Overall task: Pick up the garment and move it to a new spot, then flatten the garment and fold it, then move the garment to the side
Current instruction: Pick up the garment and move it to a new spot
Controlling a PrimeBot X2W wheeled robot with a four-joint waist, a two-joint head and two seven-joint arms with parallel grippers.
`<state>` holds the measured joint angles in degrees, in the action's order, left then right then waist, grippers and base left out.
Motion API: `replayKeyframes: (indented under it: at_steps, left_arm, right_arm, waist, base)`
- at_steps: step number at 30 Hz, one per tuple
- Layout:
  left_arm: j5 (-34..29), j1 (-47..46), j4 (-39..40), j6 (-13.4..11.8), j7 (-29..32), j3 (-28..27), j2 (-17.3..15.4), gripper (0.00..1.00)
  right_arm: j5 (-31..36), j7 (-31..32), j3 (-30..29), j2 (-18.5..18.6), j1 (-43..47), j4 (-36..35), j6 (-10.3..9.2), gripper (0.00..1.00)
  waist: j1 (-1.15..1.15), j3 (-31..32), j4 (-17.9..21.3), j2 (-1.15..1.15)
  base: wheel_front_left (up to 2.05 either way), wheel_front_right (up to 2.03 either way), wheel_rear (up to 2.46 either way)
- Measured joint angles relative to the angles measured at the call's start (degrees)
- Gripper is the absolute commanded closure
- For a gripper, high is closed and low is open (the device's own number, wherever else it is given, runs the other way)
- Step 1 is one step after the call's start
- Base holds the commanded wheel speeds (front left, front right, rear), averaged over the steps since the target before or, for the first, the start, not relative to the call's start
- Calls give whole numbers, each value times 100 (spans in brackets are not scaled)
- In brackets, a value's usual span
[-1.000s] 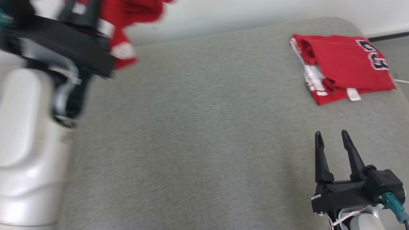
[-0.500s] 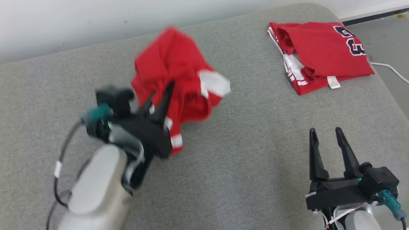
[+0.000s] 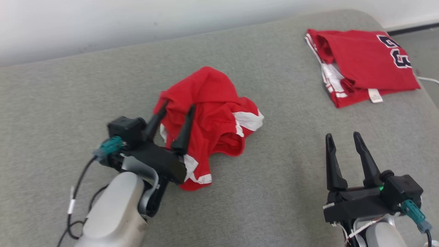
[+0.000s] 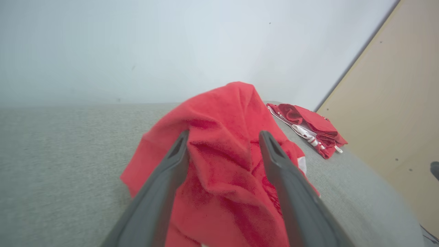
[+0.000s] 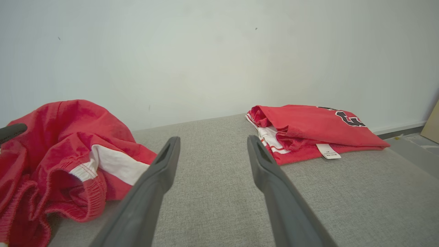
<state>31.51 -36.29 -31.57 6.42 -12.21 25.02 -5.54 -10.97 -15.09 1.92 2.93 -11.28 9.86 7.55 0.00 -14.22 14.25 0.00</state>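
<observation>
The garment (image 3: 214, 109) is red with white bands and lies in a crumpled heap on the grey padded surface (image 3: 274, 178), a little left of the middle. My left gripper (image 3: 179, 106) reaches over the heap's near left side. It is open, its two fingers spread wide with cloth bulging up between them. The left wrist view has the garment (image 4: 223, 113) rising between the left gripper's (image 4: 223, 137) fingers. My right gripper (image 3: 341, 135) stands open at the lower right, over bare surface, with nothing between its fingers. From the right wrist, the garment (image 5: 68, 137) lies left of the right gripper (image 5: 212, 140).
A second red garment (image 3: 363, 65) with dark numerals lies folded at the back right corner, near the surface's edge. A white cable (image 3: 428, 79) runs on the floor beyond it. A pale wall (image 3: 137, 20) stands behind the surface. A wooden panel (image 4: 394, 103) rises at the right.
My left arm brought the garment down from the upper left to the surface and its fingers have spread apart. The garment has settled into a heap. The head camera shifted. The right gripper stayed put.
</observation>
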Motion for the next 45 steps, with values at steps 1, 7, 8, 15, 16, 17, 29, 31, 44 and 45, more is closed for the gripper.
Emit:
replayKeyframes:
  at_steps: [1,7,8,15,16,17,29,31,44,45]
  left_arm:
    - [-1,-1,57,-42,-58,-52,-26,0]
    - [-119,240,587,-309,-241,-415,-367,0]
    - [-153,331,703,-361,-247,-466,-452,0]
    - [-290,1160,1638,-690,-276,-1012,-934,0]
    - [-303,1327,1767,-732,-276,-1112,-987,0]
    - [-326,1667,2048,-812,-277,-1312,-1077,0]
    - [-524,3286,3240,-764,-286,-1973,-1178,0]
    - [-553,3418,3266,-683,-289,-2016,-1149,0]
    - [-681,3682,3048,-225,-290,-2320,-722,0]
    - [-700,3682,3027,-178,-290,-2309,-710,0]
  right_arm:
    - [16,0,-27,0,31,0,1,0]
    - [158,-1,-93,-1,161,-30,0,0]
    - [187,0,-102,-1,180,-33,0,0]
    - [312,-1,-71,-2,254,-32,0,0]
    - [325,-1,-64,-3,275,-30,1,0]
    - [359,0,-53,-3,314,-26,0,0]
    - [443,-1,-121,133,609,-131,0,0]
    - [444,-1,-148,151,678,-162,1,0]
    - [445,-1,-170,136,1005,-131,0,0]
    - [445,-1,-171,134,1011,-123,0,0]
  waist:
    - [0,26,-43,0]
    - [0,227,-343,0]
    - [0,265,-396,0]
    - [0,539,-757,0]
    - [0,581,-805,0]
    - [-1,665,-886,-1]
    - [-1,1009,-1248,0]
    - [-1,1045,-1286,0]
    - [-1,1285,-1365,0]
    - [-1,1288,-1367,0]
  base:
    - [0,0,0]
    - [0,0,0]
    - [0,0,0]
    - [0,0,0]
    - [0,0,0]
    - [0,0,0]
    - [0,0,0]
    - [0,0,0]
    - [0,0,0]
    - [0,0,0]
